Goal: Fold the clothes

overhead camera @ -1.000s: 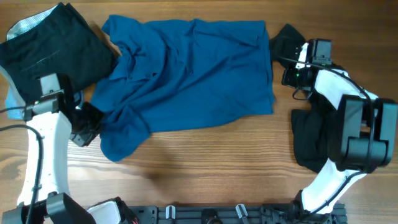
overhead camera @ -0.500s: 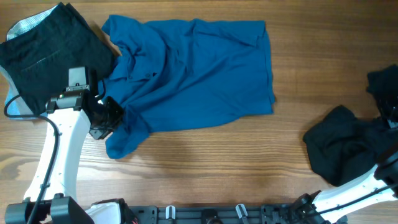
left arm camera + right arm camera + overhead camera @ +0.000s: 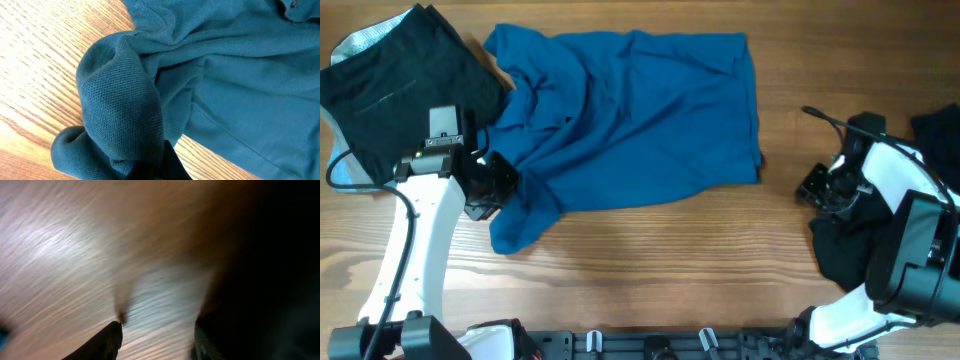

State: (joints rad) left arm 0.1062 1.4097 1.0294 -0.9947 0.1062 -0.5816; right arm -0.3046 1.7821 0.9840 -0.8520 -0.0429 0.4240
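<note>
Left fingers (image 3: 159, 172) clamp the blue shirt (image 3: 640, 110).

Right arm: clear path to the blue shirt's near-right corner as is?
Probably yes: the right pincer hangs open, only bare table between it and the blue shirt; the black garment lies on its other side.

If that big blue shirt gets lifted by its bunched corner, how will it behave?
Probably floppy: the large deep-blue knit cotton shirt lies in soft wrinkles and bunches up at the left pincer. Lifted there, it would likely drape and drag across the wooden table. Its coarse knit looks grippy, so slipping seems unlikely.
</note>
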